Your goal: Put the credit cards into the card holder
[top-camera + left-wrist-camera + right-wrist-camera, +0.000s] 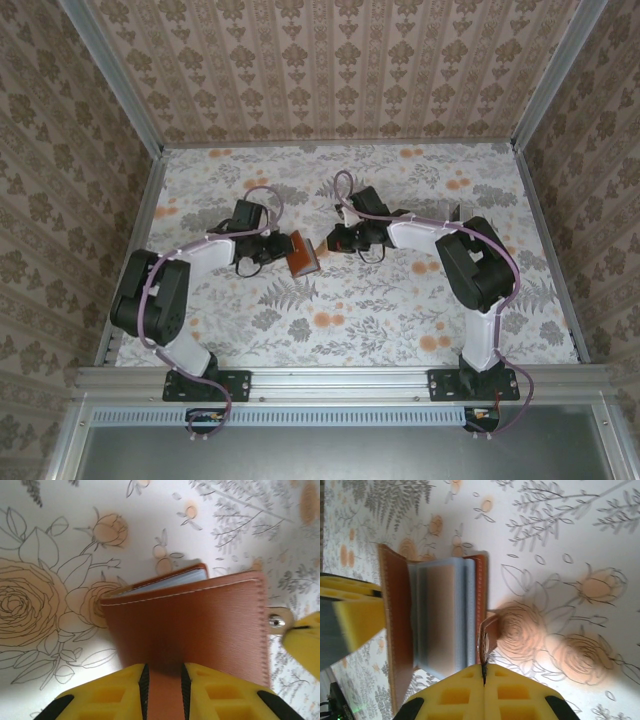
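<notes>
Card holder (303, 253), reddish-brown with pale stitching along its edges, is found near the middle of the table (430, 190), slightly towards the left edge and between the two arms; whether it touches the floral tablecloth (400, 300) or is held clear of it cannot be told. It stands partly open. Between its covers the right wrist view shows the credit cards (442, 615), pale bluish-grey, stacked face to face; their number cannot be told. The left wrist view shows one thin bluish edge of them just behind the front cover (200, 625). Left gripper (162, 690) approaches from the left side of the table. Its yellow fingers (115, 692) stand a little apart against the outside of a leather cover, and the leather lies beyond their tips, so the jaws are not grasping the holder. Right gripper (483, 690) approaches from the right side. Its fingers (520, 695) are pressed together with no visible gap, and the small clasp tab (489, 637) runs into the seam between them: the jaws are clenched on that tab. The tab projects from the holder's outer edge and carries a metal snap stud (274, 622). In the overhead view the two grippers face each other across the holder, the left one (278, 245) and the right one (328, 243) each just beside it.
</notes>
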Controlling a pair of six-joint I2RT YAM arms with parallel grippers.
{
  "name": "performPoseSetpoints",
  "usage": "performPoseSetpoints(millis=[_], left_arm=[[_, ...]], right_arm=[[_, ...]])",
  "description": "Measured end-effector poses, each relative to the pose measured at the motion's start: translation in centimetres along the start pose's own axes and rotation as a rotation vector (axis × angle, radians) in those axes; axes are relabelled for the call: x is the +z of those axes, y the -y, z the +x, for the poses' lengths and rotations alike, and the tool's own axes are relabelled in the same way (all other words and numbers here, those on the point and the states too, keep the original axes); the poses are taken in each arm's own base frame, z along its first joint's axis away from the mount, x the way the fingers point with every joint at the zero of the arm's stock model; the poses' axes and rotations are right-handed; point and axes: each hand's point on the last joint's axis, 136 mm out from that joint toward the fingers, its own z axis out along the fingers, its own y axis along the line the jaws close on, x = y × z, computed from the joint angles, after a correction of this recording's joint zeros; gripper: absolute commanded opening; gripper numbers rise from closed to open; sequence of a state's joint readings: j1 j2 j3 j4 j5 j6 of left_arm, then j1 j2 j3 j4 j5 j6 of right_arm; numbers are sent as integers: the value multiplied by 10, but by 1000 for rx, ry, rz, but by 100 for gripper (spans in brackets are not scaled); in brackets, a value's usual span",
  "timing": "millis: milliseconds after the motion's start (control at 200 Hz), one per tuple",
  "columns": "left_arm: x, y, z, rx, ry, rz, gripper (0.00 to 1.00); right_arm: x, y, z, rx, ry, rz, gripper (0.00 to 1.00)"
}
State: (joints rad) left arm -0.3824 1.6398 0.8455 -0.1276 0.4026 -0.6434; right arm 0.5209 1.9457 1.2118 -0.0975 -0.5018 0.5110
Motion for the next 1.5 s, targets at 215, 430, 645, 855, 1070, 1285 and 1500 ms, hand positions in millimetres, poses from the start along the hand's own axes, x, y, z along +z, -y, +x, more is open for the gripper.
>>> performPoseSetpoints(millis=[215, 430, 645, 855, 1070, 1285, 1500], left_arm=[[15, -1, 1, 22, -28, -16, 27], [23, -2, 0, 32, -45, -25, 26], [24, -2, 0, 37, -51, -28, 26], [25, -1, -2, 42, -53, -29, 25], [26, 0, -2, 41, -59, -32, 25], [26, 0, -2, 43, -60, -38, 25], [26, 0, -2, 45, -59, -41, 24]], right_arm=[[1, -16, -5, -42, 6, -23, 2], [0, -21, -4, -72, -8, -19, 13], [-1, -6, -3, -94, -11, 63, 32], [-7, -4, -14, -113, 11, 118, 36], [-11, 6, -14, -120, 13, 179, 37], [-13, 14, -11, -119, 6, 226, 41], [-13, 18, -10, -127, 4, 249, 34]])
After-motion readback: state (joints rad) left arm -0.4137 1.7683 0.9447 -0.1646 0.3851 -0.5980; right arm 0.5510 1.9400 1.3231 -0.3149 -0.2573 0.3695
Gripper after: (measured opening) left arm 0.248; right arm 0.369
